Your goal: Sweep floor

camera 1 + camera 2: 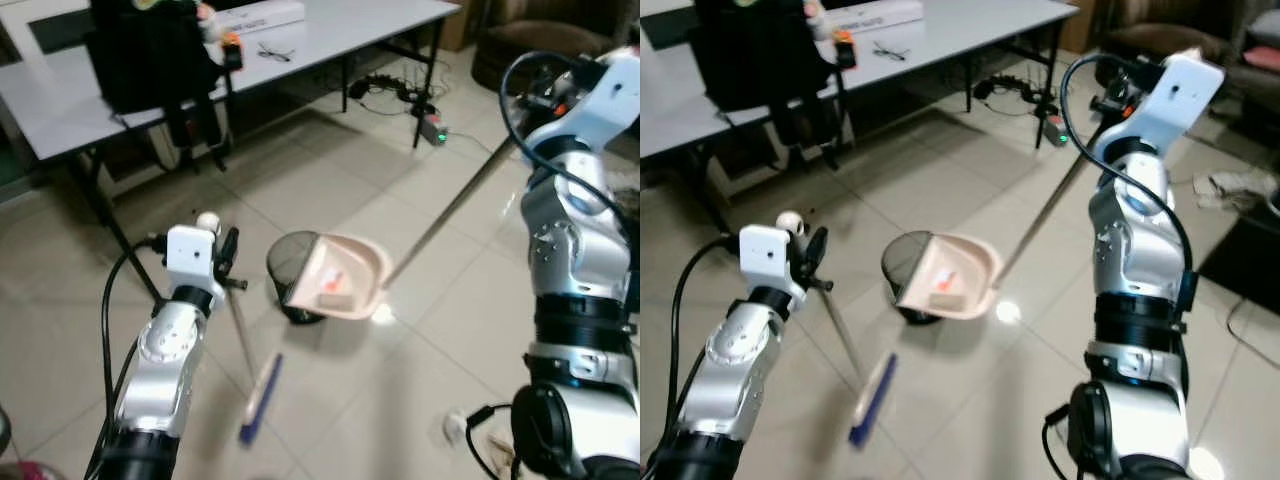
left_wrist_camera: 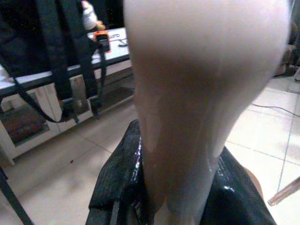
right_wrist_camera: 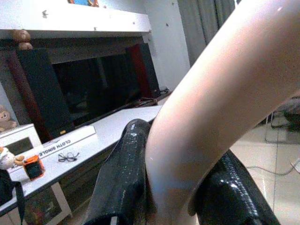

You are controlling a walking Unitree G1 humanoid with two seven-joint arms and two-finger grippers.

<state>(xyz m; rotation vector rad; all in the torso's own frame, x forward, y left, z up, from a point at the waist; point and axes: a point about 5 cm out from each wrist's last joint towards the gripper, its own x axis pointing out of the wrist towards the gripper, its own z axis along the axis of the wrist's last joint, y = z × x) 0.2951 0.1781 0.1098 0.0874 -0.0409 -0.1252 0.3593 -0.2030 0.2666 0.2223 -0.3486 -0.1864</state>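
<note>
The dustpan (image 1: 340,278) sits tipped over the mesh bin (image 1: 292,270) on the floor, its long handle (image 1: 450,208) running up to the right. The broom (image 1: 258,398) lies nearer, to the left. The table (image 1: 330,30) stands behind, with a backpack (image 1: 150,50) and glasses (image 1: 274,52) on it.

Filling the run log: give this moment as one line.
left tool: grips broom | right tool: grips dustpan handle | dustpan: tipped over black bin, debris inside

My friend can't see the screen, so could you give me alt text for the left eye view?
A pale pink plastic dustpan on a long metal handle tips over a black mesh wastebasket on beige tiles. The left gripper holds a blue-bristled broom; a white table stands behind.
</note>
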